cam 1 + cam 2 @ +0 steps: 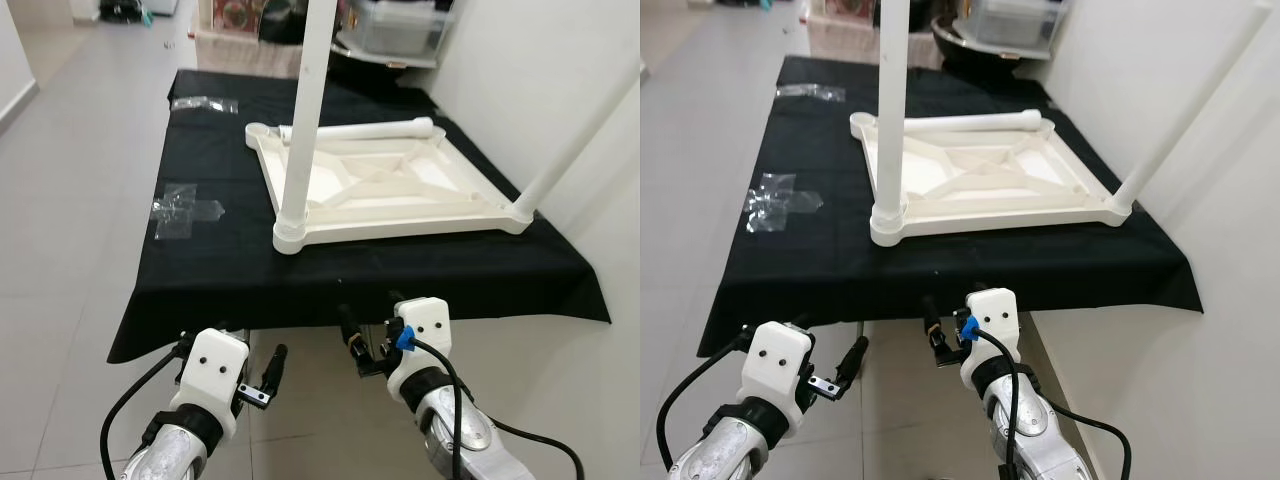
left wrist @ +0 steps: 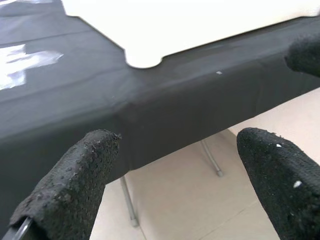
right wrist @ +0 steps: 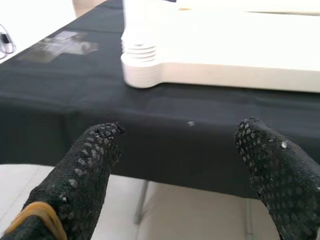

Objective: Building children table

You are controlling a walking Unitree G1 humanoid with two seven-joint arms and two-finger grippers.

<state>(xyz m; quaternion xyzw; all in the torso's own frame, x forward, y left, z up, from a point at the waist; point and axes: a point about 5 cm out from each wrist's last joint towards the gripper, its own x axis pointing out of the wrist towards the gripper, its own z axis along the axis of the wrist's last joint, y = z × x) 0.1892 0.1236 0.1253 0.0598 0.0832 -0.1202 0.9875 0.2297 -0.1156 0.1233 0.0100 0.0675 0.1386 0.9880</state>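
— Two legs are fixed so far?

— Two, yes. The white tabletop (image 1: 385,190) lies upside down on the black cloth (image 1: 240,270). One leg (image 1: 304,120) stands upright in the tabletop's corner nearest me. A second leg (image 1: 580,140) rises from the corner beside the wall. A loose leg (image 1: 365,129) lies flat along the tabletop's far edge.

— And your grippers?

— My left gripper (image 2: 175,185) is in front of the cloth's front edge, short of the tabletop. Its fingers (image 2: 75,180) are spread wide and hold nothing. My right gripper (image 3: 185,170) sits beside it, also in front of the cloth's edge. Its fingers (image 3: 85,170) are wide apart too, empty, pointing toward the near leg.

— Anything else there?

— Clear plastic wrapping (image 1: 185,210) lies on the cloth, left of the tabletop.
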